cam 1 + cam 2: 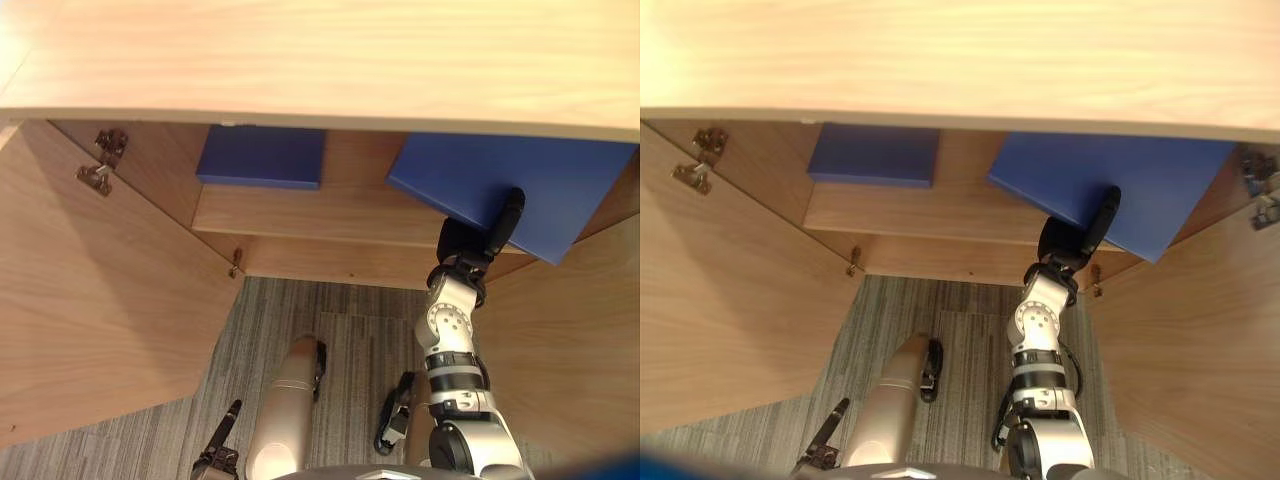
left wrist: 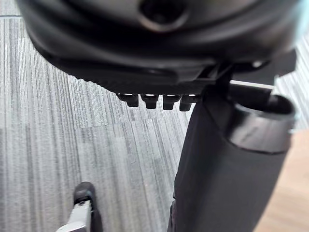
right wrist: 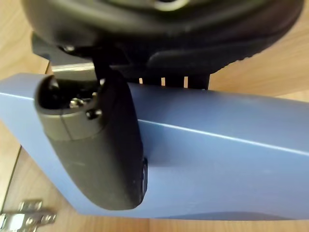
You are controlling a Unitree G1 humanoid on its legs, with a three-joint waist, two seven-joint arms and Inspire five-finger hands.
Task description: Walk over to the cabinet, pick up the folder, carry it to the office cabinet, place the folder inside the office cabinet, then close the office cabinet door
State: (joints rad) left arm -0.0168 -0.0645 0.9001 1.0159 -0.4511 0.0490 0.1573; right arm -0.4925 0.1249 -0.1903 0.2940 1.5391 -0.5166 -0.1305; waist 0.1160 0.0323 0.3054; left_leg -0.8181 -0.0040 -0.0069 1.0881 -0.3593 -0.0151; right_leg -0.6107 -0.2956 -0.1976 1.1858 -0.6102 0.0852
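The blue folder [image 1: 500, 185] is in the right hand [image 1: 478, 248], partway inside the open cabinet [image 1: 320, 60]. Its far end is over the shelf [image 1: 330, 215], on the right side. Its near corner sticks out past the shelf's front edge. The thumb lies on top of the folder and the fingers [image 3: 174, 77] go under it, so they pinch it. I cannot tell if the folder rests on the shelf yet.

Another blue folder [image 1: 262, 157] lies flat on the left of the same shelf, well apart. The left door [image 1: 100, 300] and the right door [image 1: 570, 350] are both swung wide. The left hand [image 2: 145, 53] hangs loose over the grey carpet [image 2: 58, 135], holding nothing.

The step looks like putting the folder in. To do it well, push it back until all of it is over the shelf. Lay it flat, then let go. If it sticks out, the door may not shut.
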